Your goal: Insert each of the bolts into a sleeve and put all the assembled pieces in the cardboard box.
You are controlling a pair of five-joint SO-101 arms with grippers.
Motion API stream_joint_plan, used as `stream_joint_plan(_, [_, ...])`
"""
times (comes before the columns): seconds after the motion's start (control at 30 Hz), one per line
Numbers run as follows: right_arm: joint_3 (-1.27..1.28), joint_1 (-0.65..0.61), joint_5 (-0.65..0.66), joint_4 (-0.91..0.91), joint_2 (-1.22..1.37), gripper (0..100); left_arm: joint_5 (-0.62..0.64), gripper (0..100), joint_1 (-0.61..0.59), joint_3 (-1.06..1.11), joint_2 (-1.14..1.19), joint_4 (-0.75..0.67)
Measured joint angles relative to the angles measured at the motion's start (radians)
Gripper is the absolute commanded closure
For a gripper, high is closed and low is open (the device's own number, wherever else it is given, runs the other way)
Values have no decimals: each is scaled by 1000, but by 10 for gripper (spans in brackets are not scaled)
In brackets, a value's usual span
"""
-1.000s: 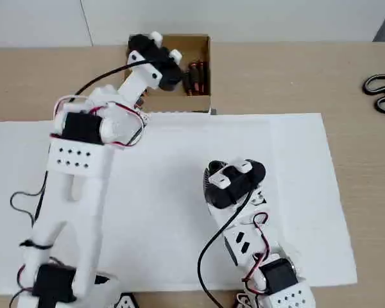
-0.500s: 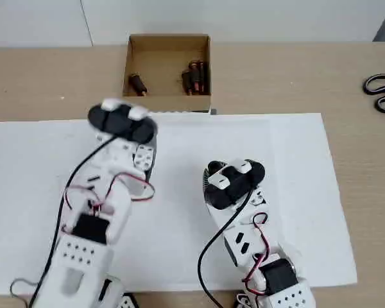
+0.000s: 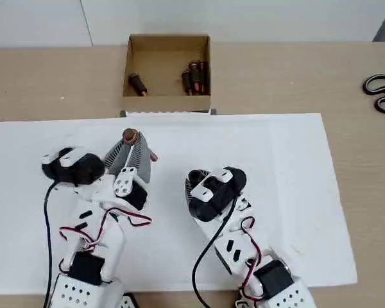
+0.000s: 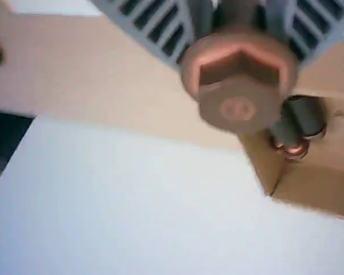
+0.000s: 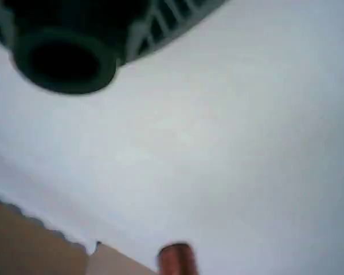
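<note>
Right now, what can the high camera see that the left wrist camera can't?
High view: the right arm over the white paper, and the assembled piece lying apart from the others in the cardboard box.
Left wrist view: the six-sided head of the bolt, seen end-on.
Both: the left gripper shut on the bolt, the cardboard box with a cluster of assembled pieces inside, the white paper, the table and the scissors.
</note>
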Motion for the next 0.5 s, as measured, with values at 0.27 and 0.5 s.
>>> stream_joint_plan(0.27, [0,-2,0,0,0,996,189,994,81,-2,-132,235])
stream_joint_plan(0.5, [0,-66,0,6,0,996,209,994,89,-2,-216,285])
